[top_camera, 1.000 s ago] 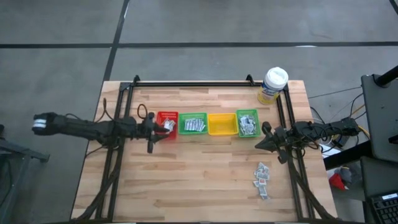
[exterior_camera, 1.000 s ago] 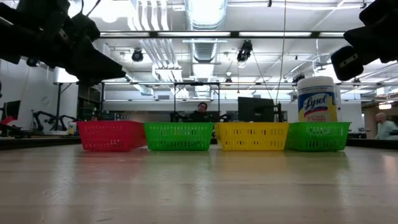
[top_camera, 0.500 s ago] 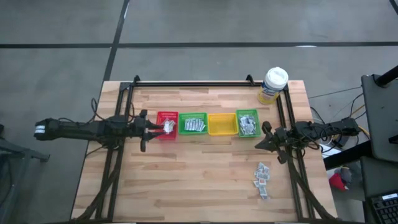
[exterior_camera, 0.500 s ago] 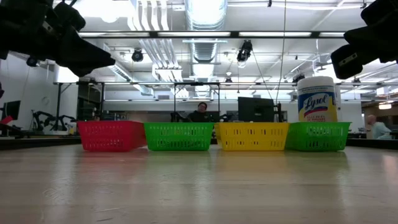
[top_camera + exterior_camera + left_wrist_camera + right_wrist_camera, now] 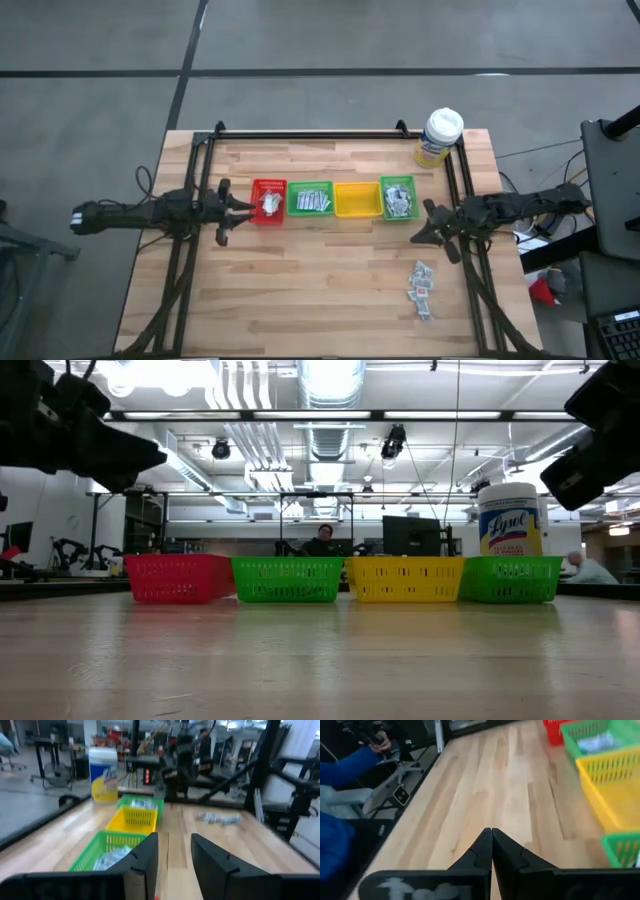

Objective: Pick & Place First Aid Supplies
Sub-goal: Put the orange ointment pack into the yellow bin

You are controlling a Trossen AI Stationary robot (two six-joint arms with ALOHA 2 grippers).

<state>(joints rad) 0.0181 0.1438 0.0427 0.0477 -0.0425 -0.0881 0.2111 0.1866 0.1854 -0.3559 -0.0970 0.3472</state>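
Sachets first, nearest the front edge of the desk point(image 5: 330, 300): a small loose cluster of first aid supplies point(image 5: 421, 287) lies on the bare wood at the right, well short of the bins, and that is clearly the work left to do. It looks like roughly half a dozen pieces, though they are too small to count surely.

Moving back, the right claw point(image 5: 417, 238) hovers between that cluster and the bin row, its 2 fingers pressed together with nothing between them. Empty-handed, then, and nearest the leftover pile, so I would judge the next pick falls to this arm.

Level with it on the other side, the left claw point(image 5: 240, 204) sits just beside the red bin point(image 5: 268, 201), fingers parted and holding nothing, as the wrist view shows plainly.

Now the row of 4 bins. Red carries a few pale wrapped pads. The green bin point(image 5: 311, 200) next to it holds grey-silver sachets. The yellow bin point(image 5: 357, 199) looks bare from above. The far green bin point(image 5: 398, 198) is well filled with pale packets.

Behind all that, the wipes tub point(image 5: 439, 137) stands upright at the back right corner.

My call: mostly sorted, 1 small pile to go.
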